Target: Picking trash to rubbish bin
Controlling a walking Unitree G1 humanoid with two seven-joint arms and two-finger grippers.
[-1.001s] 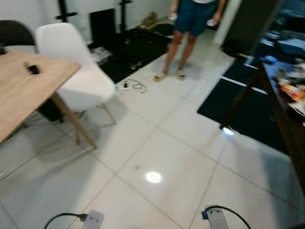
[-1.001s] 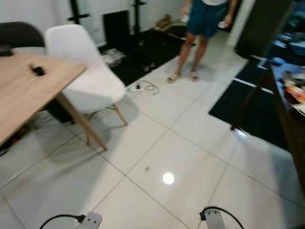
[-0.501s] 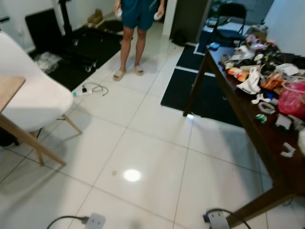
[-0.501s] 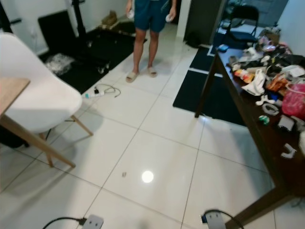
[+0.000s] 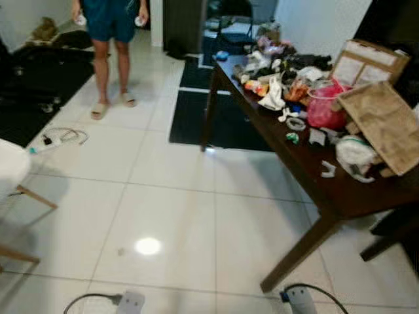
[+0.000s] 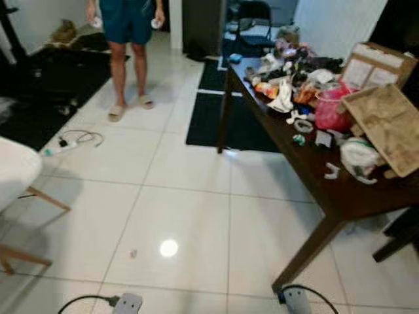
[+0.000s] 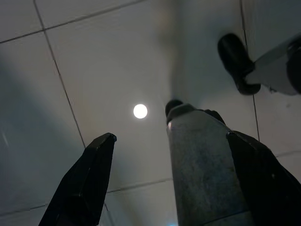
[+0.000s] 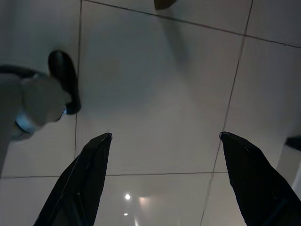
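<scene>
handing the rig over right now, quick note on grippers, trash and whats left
Left gripper: open, empty, hanging over the floor tiles.
Right gripper: open, empty, also over bare floor.
Trash: heaped on the dark table on the robot's right, with a pink bag, a white bag and a cardboard box.
A person stands ahead on the left.
Done: nothing picked.
Left: find the bin, go to the table, carry the trash over.

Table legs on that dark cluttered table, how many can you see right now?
2. One leg slants to the floor at the table's near end; another stands at the far end beside the black mat. Others may be hidden behind the tabletop.
</scene>
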